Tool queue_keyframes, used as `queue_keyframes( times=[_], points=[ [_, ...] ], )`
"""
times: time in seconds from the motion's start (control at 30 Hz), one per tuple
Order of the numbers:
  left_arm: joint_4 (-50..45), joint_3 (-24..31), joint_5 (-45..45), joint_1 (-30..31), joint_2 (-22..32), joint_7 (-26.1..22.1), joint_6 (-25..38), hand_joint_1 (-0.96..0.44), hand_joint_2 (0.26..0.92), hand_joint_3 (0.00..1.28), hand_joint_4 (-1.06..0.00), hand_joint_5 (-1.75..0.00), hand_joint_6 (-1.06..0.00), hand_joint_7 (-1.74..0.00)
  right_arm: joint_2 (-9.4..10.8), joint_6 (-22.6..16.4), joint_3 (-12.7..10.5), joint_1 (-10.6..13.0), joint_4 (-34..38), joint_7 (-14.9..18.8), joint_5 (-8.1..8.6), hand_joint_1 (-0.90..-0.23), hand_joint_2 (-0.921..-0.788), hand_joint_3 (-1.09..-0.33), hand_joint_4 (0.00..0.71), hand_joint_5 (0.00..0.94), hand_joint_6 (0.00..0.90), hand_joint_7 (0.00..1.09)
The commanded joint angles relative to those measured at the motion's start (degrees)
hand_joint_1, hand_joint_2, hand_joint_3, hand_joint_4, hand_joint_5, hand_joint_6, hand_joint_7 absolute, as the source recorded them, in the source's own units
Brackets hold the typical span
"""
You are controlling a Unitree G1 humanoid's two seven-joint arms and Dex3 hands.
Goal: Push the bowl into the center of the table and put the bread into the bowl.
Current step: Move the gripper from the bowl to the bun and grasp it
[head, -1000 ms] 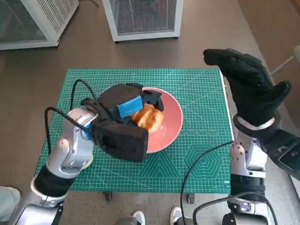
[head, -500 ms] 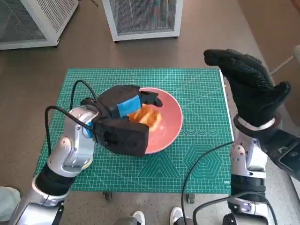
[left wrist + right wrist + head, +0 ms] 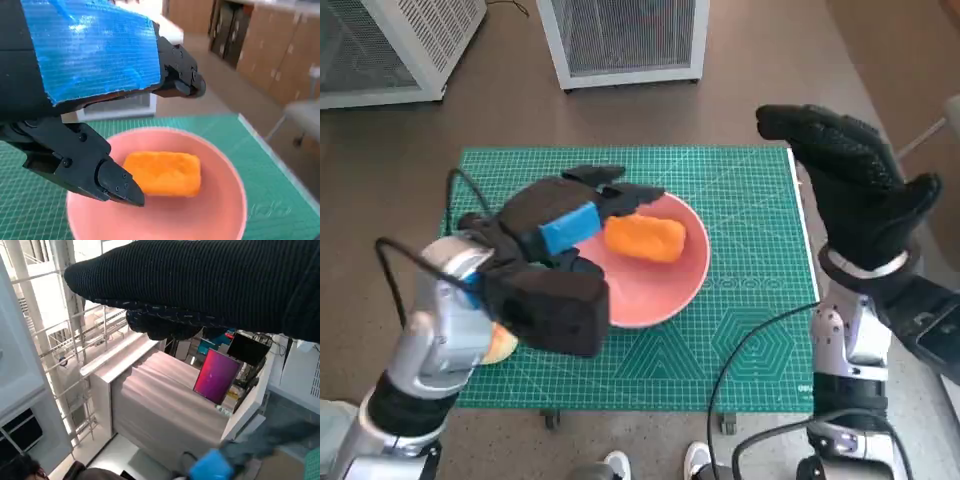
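Observation:
The pink bowl (image 3: 665, 283) stands near the middle of the green mat (image 3: 750, 230). An orange piece of bread (image 3: 645, 238) lies inside it, also plain in the left wrist view as bread (image 3: 162, 172) in the bowl (image 3: 220, 210). My left hand (image 3: 560, 225) hovers over the bowl's left rim, fingers apart, holding nothing and a little clear of the bread. My right hand (image 3: 850, 185) is raised beyond the mat's right edge, empty, with its fingers together and slightly curled.
Two white mesh cabinets (image 3: 625, 40) stand on the floor behind the table. A pale round object (image 3: 500, 345) peeks out under my left forearm at the mat's left front. A person's shoes (image 3: 615, 464) show by the table's front edge.
My left hand has let go of the bread, which now lies free in the bowl, and the hand and forearm have drawn back to the left. The right hand has not moved.

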Motion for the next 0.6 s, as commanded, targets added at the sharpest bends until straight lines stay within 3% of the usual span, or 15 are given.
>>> queue_keyframes(
  times=[0.03, 0.37, 0.6],
  points=[
    [-6.3, 4.9, -2.6, 2.0, 2.2, -1.4, 2.4, -0.24, 0.754, 0.01, -0.08, 0.00, -0.27, 0.00, 0.2, 0.3, 0.3, 1.2, -0.1, -0.4, -0.52, -0.632, -0.921, -0.728, 0.251, 0.000, 0.286, 0.04],
    [-17.0, 20.3, -13.9, 9.5, 7.1, -4.7, 4.9, -0.35, 0.757, 0.00, -0.05, 0.00, -0.25, 0.00, 0.3, 0.7, 0.8, 1.8, -1.1, -0.8, -0.52, -0.640, -0.921, -0.727, 0.250, 0.000, 0.287, 0.04],
    [-22.1, 31.4, -20.1, 17.3, 11.6, -7.8, 7.0, -0.33, 0.742, 0.00, -0.04, 0.00, -0.24, 0.00, 0.2, 1.2, 1.0, 2.2, -1.9, -1.0, -0.23, -0.638, -0.921, -0.727, 0.248, 0.000, 0.286, 0.04]
  ],
)
